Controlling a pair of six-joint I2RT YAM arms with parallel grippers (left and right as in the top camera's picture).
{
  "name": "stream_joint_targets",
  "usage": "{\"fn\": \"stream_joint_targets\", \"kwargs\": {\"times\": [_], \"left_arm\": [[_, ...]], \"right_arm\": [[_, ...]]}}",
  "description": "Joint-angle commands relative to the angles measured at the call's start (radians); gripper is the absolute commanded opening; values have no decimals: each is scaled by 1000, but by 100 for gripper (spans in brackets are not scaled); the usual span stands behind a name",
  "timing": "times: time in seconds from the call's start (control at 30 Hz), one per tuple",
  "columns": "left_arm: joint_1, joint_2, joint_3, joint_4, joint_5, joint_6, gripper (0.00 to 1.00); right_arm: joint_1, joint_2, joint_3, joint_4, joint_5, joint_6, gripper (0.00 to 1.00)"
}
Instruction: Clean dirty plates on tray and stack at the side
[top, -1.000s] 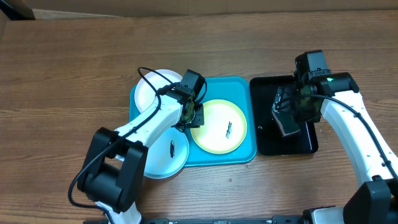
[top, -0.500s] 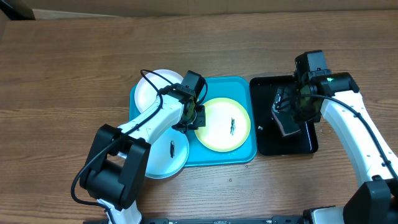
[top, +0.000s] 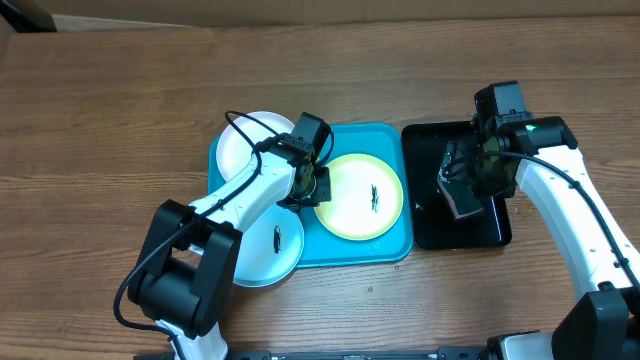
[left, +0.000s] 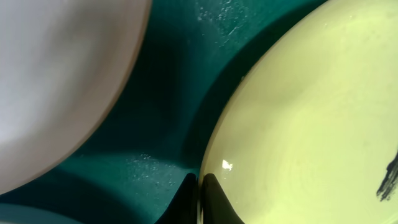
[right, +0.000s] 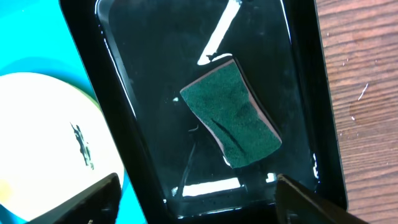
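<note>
Fingertips of the left gripper stand pressed together on the left rim of the yellow-green round plastic plate, the plate's edge pinched between them; this plate lies in the right half of the large turquoise rectangular plastic tray, with a small dark smear near its middle. Just left of the pinch, across a strip of bare tray floor, the white round plastic plate sits in the tray's far-left corner; the pale blue round plastic plate lies at the near-left corner, overhanging the rim onto the brown wooden table; it carries a second dark smear. Further out, the right gripper hangs with jaws spread wide, holding nothing, above the smaller glossy black tray; that tray stands just beside the turquoise tray's right edge; a dark green rectangular sponge lies inside it, clear of both fingers.
</note>
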Motion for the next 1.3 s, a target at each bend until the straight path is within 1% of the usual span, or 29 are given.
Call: {"fn": "stream_joint_targets", "kwargs": {"times": [0.0, 0.17, 0.33, 0.43, 0.6, 0.77, 1.03, 1.17, 1.27], "left_arm": [[5, 13, -2, -14, -61, 17, 4], [8, 13, -2, -13, -66, 28, 4], [11, 13, -2, -28, -66, 28, 4], [11, 13, -2, -29, -65, 28, 4], [10, 13, -2, -28, -58, 28, 4], [10, 13, -2, -28, -59, 28, 4], [10, 13, -2, -27, -59, 27, 4], [10, 13, -2, -25, -59, 28, 4], [10, 13, -2, -26, -59, 28, 6]], "right_arm": [[5, -6, -3, 6, 13, -3, 78], [31, -6, -78, 72, 23, -42, 79], [32, -6, -188, 192, 121, -49, 79], [32, -6, -246, 261, 126, -52, 79], [32, -6, -315, 336, 130, -53, 79], [32, -6, -364, 420, 191, -56, 79], [28, -6, -372, 455, 190, -61, 79], [28, -6, -372, 465, 189, -105, 80], [28, -6, -372, 464, 189, -139, 78]]}}
